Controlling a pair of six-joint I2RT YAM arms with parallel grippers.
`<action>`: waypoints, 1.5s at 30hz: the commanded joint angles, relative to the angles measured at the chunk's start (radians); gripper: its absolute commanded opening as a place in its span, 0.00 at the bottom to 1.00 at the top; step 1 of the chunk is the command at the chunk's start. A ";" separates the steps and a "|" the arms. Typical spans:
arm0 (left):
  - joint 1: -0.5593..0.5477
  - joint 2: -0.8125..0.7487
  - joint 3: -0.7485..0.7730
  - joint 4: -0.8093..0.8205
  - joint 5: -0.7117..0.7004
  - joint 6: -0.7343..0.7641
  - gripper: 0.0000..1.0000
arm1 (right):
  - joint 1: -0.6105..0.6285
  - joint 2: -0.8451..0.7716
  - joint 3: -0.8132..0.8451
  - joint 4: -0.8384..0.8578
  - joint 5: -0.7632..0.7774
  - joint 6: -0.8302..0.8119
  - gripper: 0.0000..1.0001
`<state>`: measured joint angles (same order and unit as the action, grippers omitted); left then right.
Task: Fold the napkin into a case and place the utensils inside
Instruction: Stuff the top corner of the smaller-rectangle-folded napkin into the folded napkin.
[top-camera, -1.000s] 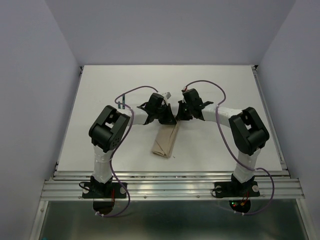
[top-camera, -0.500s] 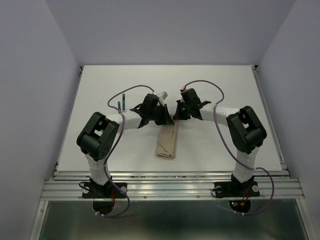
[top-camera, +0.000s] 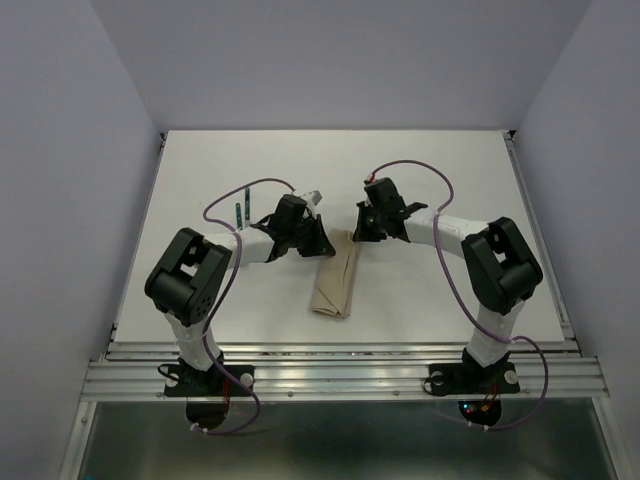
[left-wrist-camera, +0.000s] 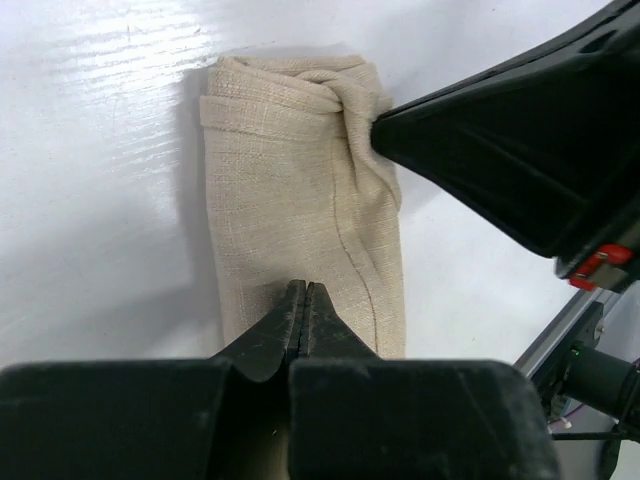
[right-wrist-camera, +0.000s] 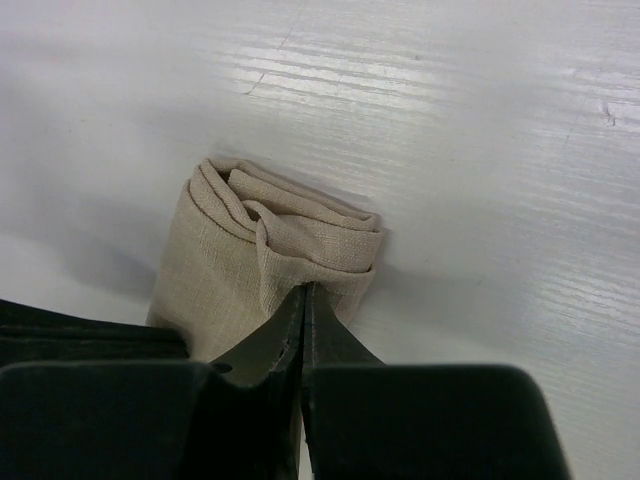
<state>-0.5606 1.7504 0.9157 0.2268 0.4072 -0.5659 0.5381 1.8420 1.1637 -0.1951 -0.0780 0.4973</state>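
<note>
From above, the case (top-camera: 335, 283) is seen flat on the white table (top-camera: 450, 170), its far end met by the left gripper (top-camera: 320, 243) and the right gripper (top-camera: 356, 236), with the utensils (top-camera: 241, 209) well apart to the left. In the left wrist view, that gripper's jaws are pressed together on the cloth; whether any is caught cannot be told. In the right wrist view, a pucker at the layered end is pinched by the right jaws.
</note>
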 joint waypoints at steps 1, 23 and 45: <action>-0.001 0.024 -0.006 0.028 0.028 0.008 0.00 | 0.008 -0.046 -0.009 -0.018 0.009 -0.014 0.01; -0.061 0.067 0.021 0.060 0.042 -0.023 0.00 | 0.054 -0.096 -0.035 -0.017 0.001 0.015 0.01; -0.096 0.024 0.075 -0.004 0.015 -0.006 0.00 | 0.054 -0.222 -0.061 -0.041 0.111 0.012 0.02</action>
<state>-0.6510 1.8519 0.9527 0.2619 0.4381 -0.5980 0.5838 1.7470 1.1130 -0.2470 -0.0593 0.5129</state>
